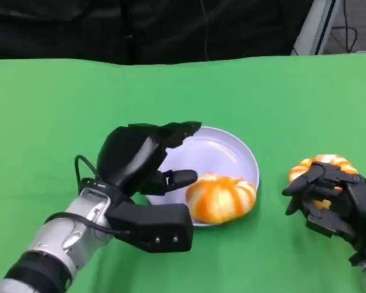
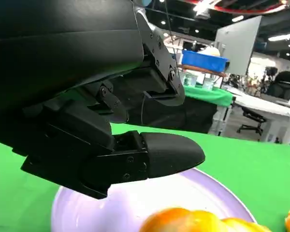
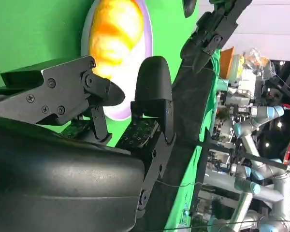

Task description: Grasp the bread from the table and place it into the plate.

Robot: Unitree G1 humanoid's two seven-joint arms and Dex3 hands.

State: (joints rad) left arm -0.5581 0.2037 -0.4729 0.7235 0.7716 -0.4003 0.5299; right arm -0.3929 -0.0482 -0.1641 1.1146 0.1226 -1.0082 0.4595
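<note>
Bread [image 1: 221, 196] already lies on the near rim of the plate [image 1: 232, 152], with the left hand [image 1: 147, 162] just beside it, fingers apart and empty. A second bread [image 1: 323, 166] sits on the green tabletop [image 1: 49, 110] (still to be moved, I judge); the right hand [image 1: 335, 198] hovers near it, empty.

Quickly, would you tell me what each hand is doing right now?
Left hand: open, holding nothing, over the plate beside the bread.
Right hand: empty, hovering near a second bread.
</note>
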